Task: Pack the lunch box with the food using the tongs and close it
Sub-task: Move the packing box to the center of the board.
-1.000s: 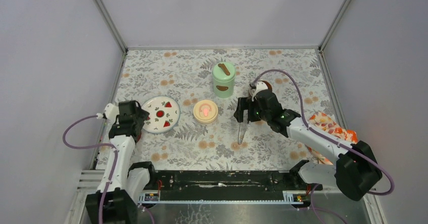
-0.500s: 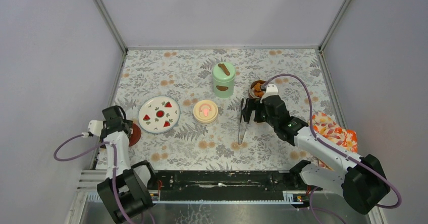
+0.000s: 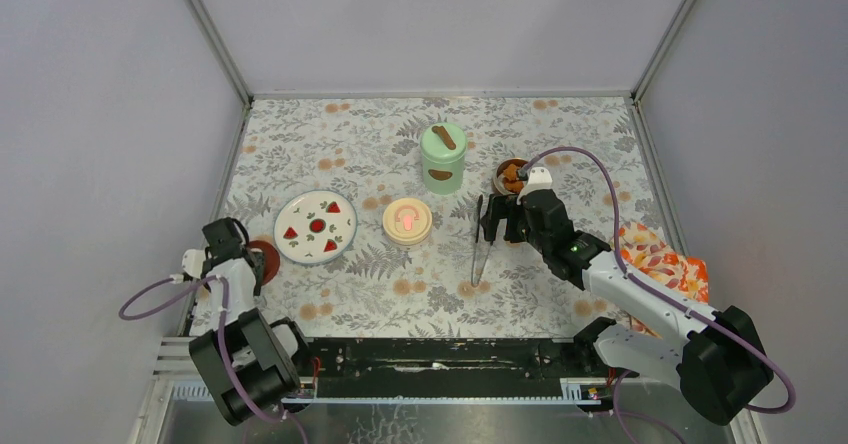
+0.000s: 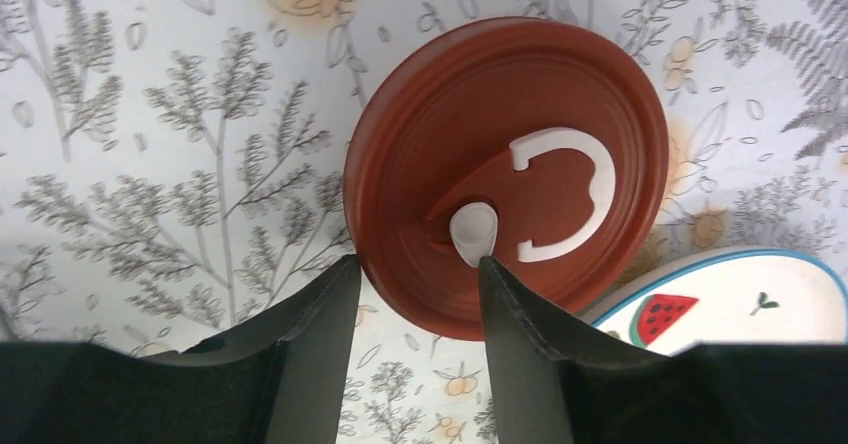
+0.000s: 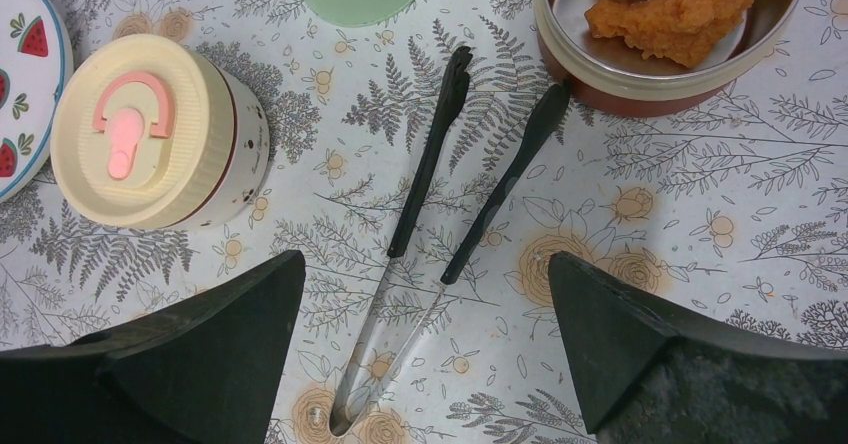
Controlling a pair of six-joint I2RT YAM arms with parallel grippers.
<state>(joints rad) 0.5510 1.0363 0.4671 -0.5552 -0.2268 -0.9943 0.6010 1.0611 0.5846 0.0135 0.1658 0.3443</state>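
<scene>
**A:** First entry, the right gripper (image 5: 425, 264)?

**B:** Jaws spread wide, hanging over the tongs (image 5: 440, 214) and holding nothing. The tongs lie flat on the table, hinge end near, tips far. One tip is just beside the open steel bowl (image 5: 560, 39) of fried chunks (image 5: 680, 9).

**A:** And the left gripper (image 4: 418, 264)?

**B:** Jaws partly apart at the near rim of the dark-red lid (image 4: 505, 174), nothing pinched. The lid lies flat at near left, beside the plate (image 4: 760, 269).

**A:** Still closed?

**B:** The mint-green jar (image 3: 443, 157) at centre far, and the cream-lidded bowl (image 3: 407, 221) left of the tongs.

**A:** Step in hand?

**B:** Probably picking up the dark-red lid to close the lunch box; the food has been packed already. The next move calls for the left gripper to close on the lid.
</scene>
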